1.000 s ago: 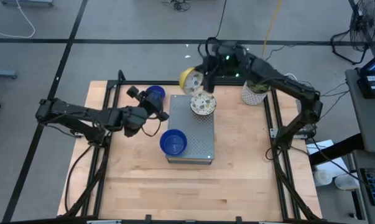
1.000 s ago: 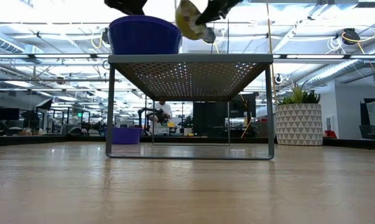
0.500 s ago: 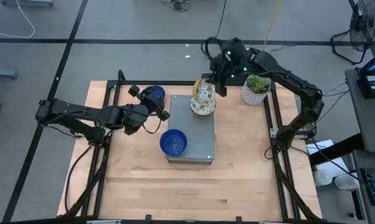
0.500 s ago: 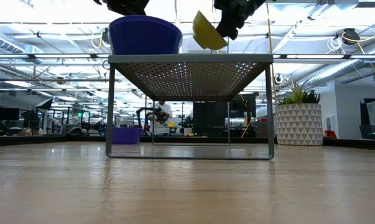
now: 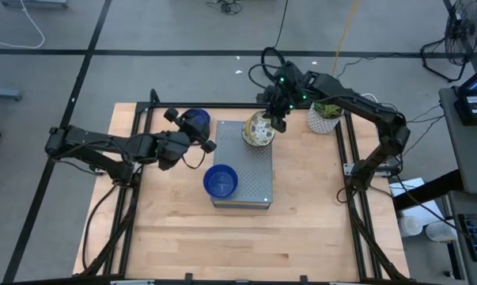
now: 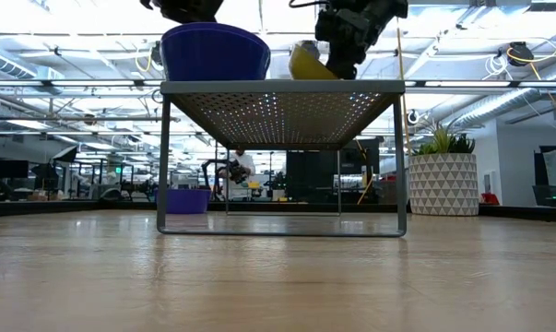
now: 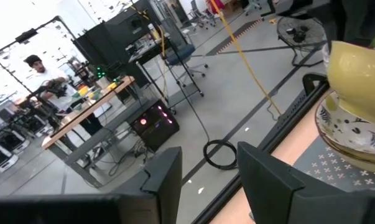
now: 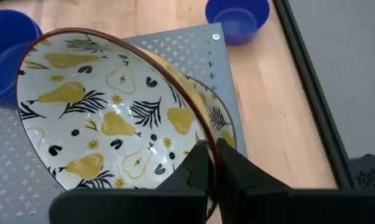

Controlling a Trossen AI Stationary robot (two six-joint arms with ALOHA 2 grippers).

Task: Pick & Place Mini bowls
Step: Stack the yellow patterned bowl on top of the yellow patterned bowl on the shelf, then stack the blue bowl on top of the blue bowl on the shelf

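The right hand point(image 8: 211, 163) is pinching the rim of a pear-patterned bowl point(image 8: 106, 130), fingers closed on it, and is tilting it over a second patterned bowl point(image 8: 219, 127) that is sitting on the perforated metal stand point(image 5: 258, 178) near the stand's far edge. The held bowl is lying almost directly above that lower one, its open side facing the wrist, so nesting looks like a short drop.

The left hand point(image 5: 192, 131) is hovering beside the stand's far left corner over a blue bowl point(image 5: 197, 119), fingers parted in the wrist view. Another blue bowl point(image 5: 220, 180) is resting at the stand's near left edge. No legible writing shows.
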